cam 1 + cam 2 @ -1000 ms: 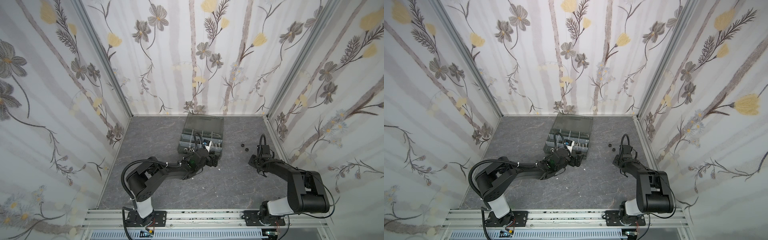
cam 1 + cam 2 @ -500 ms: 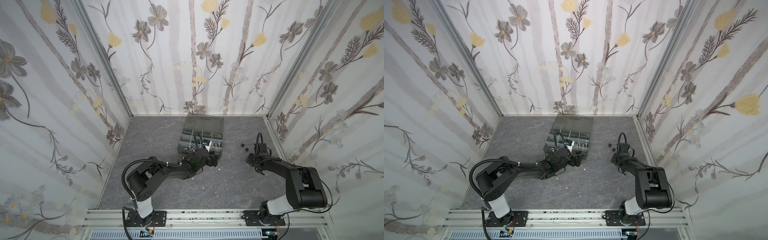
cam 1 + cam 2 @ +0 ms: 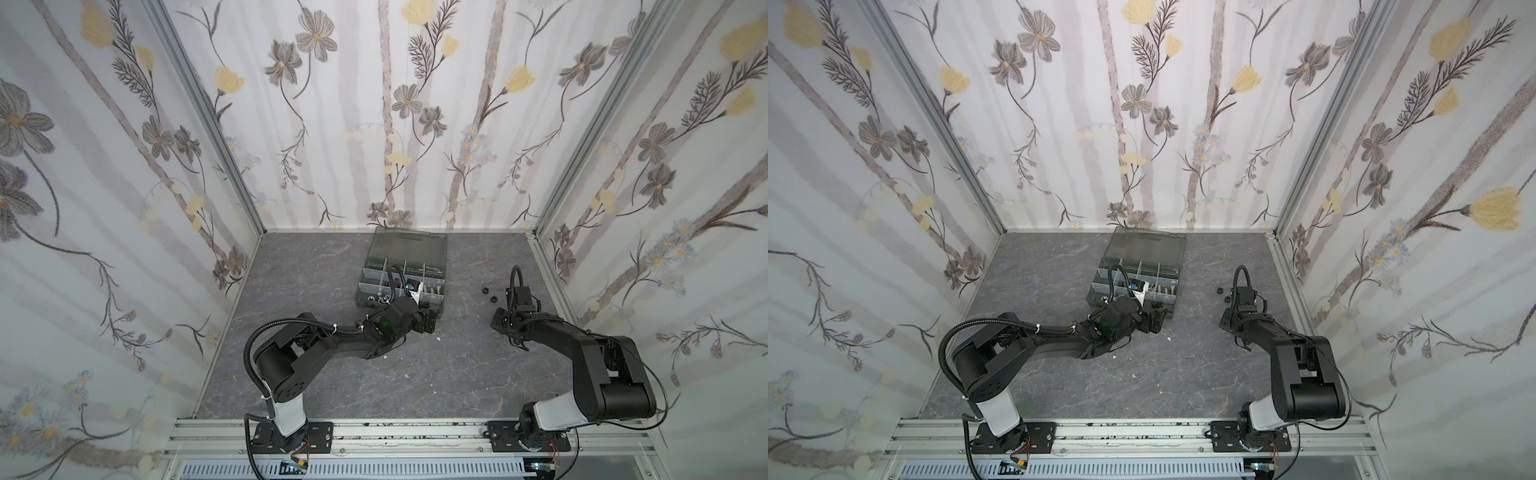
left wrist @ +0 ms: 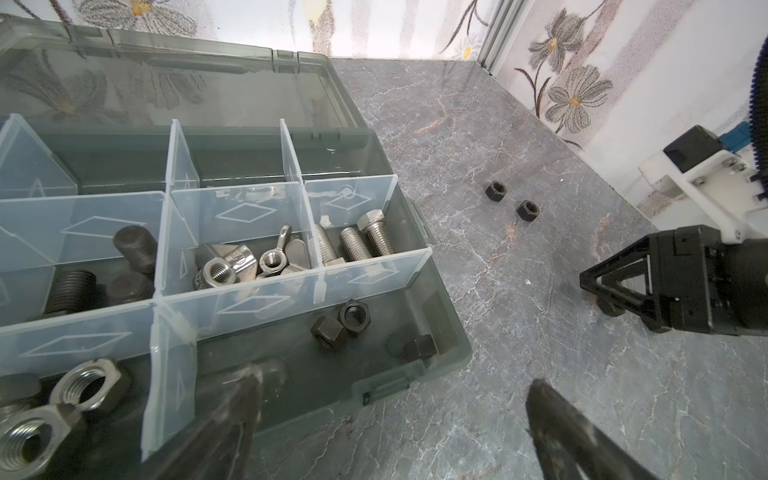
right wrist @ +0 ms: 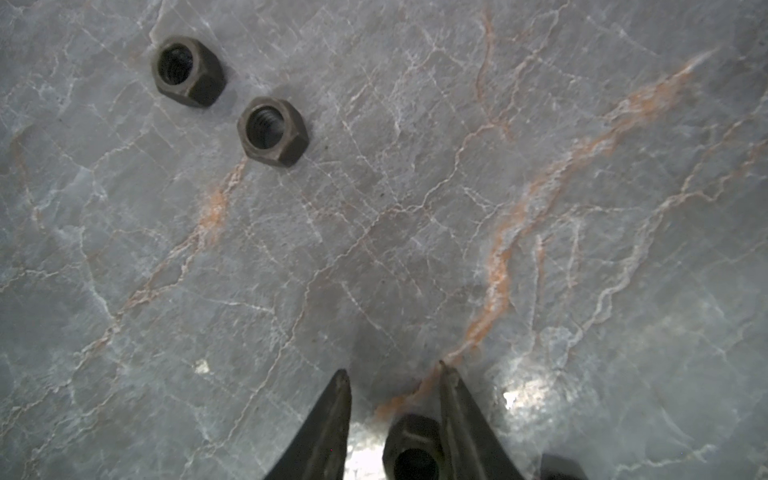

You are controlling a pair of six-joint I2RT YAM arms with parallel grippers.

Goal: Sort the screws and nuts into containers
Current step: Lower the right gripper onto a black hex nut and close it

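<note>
A black nut lies on the floor between the fingers of my right gripper. It rests against one finger, with a gap to the other, so the gripper is open around it. Two more black nuts lie just beyond, seen in both top views. My left gripper stands wide open and empty over the front right corner of the case. Its containers hold silver screws, wing nuts, black nuts, black screws and silver nuts.
The case's smoky lid lies open toward the back wall. Small white flecks dot the marbled grey floor. The right wall stands close behind the right arm. In a top view the grippers face each other.
My right gripper has shifted slightly left along the floor and its jaws have narrowed a little around the nut. The left arm has not moved.
</note>
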